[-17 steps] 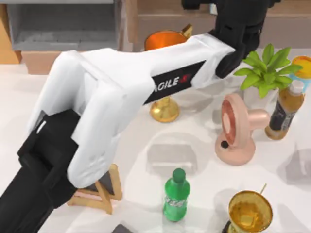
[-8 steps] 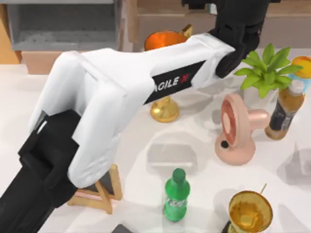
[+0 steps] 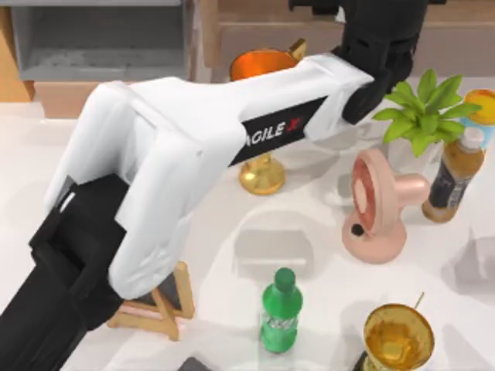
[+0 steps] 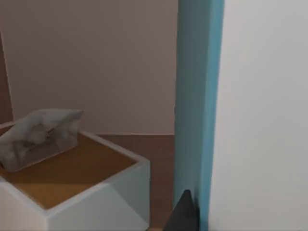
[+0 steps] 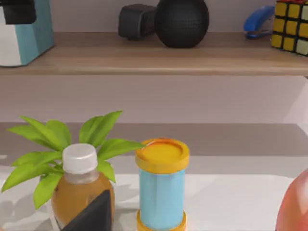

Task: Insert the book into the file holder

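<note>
Holding book (image 4: 197, 96) clamped in left gripper (image 4: 185, 211) at back of table, arm barely shifted since 1 s ago; file holder (image 3: 100, 42) not yet reached. Right gripper (image 5: 91, 214): can't tell.

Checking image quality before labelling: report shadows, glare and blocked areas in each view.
Top view: soft grey shadows on the table, no glare, and the left arm covers much of the picture. Left wrist view: the book stands very close, evenly lit. Right wrist view: even light, faint shadow under the plant.
</note>
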You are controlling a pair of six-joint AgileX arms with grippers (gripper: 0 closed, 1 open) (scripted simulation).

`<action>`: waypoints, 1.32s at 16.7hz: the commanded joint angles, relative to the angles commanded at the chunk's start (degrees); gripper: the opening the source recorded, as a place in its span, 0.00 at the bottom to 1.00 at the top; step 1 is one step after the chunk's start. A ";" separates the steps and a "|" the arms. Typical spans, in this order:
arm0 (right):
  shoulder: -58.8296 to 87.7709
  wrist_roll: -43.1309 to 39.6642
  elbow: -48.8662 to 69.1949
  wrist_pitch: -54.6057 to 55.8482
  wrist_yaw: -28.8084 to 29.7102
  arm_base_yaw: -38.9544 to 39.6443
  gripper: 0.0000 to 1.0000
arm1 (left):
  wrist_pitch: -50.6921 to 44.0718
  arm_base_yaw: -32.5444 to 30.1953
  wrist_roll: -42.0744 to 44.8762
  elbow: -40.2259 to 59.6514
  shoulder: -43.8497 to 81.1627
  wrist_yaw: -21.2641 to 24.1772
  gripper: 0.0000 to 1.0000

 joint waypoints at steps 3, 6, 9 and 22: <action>0.00 0.00 0.00 0.00 0.00 0.00 1.00 | 0.00 0.00 0.00 0.00 0.00 0.00 0.00; 0.00 0.00 0.00 0.00 0.00 0.00 1.00 | 0.00 0.00 0.00 0.00 0.00 0.00 0.00; 0.00 0.00 0.00 0.00 0.00 0.00 1.00 | 0.00 -0.25 0.08 0.02 -0.07 -0.02 0.00; 0.00 0.00 0.00 0.00 0.00 0.00 1.00 | -2.66 -0.21 0.43 1.59 -0.76 0.27 0.00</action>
